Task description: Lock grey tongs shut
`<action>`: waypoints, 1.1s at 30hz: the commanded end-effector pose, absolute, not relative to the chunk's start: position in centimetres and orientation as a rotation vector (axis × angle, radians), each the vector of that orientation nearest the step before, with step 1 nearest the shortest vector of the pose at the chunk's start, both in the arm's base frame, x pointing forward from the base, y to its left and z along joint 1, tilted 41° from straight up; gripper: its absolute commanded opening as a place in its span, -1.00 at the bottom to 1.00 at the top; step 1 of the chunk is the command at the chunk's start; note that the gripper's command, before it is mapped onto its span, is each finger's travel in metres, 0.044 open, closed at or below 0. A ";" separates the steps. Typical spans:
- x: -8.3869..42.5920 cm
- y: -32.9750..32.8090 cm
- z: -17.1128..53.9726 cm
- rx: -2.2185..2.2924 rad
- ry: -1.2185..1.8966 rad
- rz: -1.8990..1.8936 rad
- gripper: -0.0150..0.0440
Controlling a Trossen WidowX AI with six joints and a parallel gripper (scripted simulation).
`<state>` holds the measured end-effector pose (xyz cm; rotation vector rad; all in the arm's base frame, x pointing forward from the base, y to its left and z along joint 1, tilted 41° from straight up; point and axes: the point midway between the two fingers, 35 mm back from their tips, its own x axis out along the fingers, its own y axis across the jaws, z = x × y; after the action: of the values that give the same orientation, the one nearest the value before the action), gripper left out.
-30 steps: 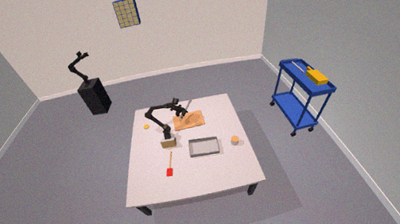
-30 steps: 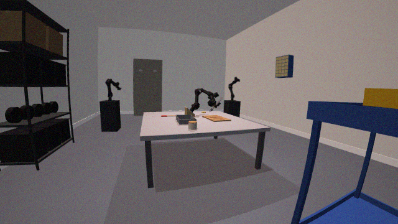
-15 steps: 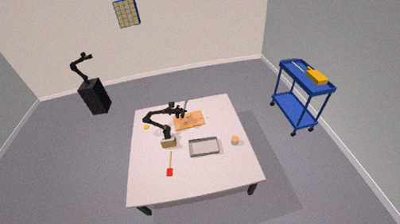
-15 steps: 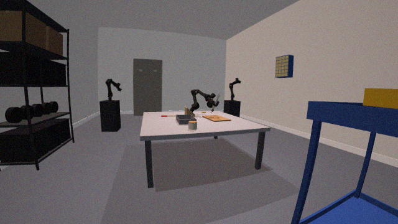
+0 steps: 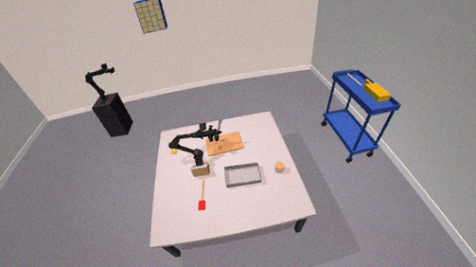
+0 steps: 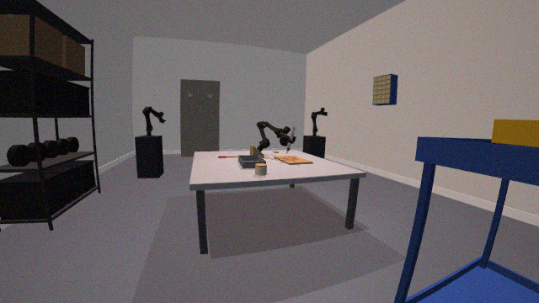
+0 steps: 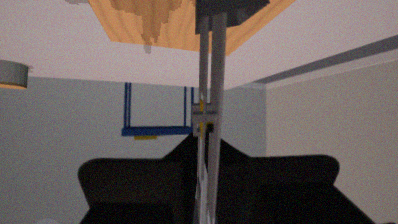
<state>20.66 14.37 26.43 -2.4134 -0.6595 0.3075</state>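
The grey tongs (image 5: 220, 124) (image 6: 294, 131) (image 7: 217, 65) are in my gripper (image 5: 217, 133) (image 6: 290, 140) (image 7: 200, 135), which is shut on them. Their two arms lie close together, nearly parallel. They stand steeply tilted, in the air over the back-left part of the wooden board (image 5: 237, 143) (image 6: 303, 161) (image 7: 180, 37). In the wrist view a dark block at one end of the tongs is on the board side; the other end runs out of the frame. Whether the lock has caught cannot be seen. The roasting tin (image 5: 244, 183) (image 6: 252, 165) has no tongs on it.
An orange-topped grey can (image 5: 280, 167) (image 6: 261, 169) (image 7: 14, 75) stands right of the tin. A red spatula (image 5: 201, 204) lies in front of the arm's base. A yellow object (image 5: 174, 151) lies left of the arm. A blue cart (image 5: 368, 110) stands to the right of the table.
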 end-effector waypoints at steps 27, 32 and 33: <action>20.7 14.2 26.6 -2.410 -0.650 0.294 -1.00; 21.1 14.5 26.6 -2.455 -0.656 0.370 -1.00; 21.2 14.6 26.5 -2.467 -0.657 0.394 -1.00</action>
<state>20.88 14.44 26.10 -2.4378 -0.6506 0.3538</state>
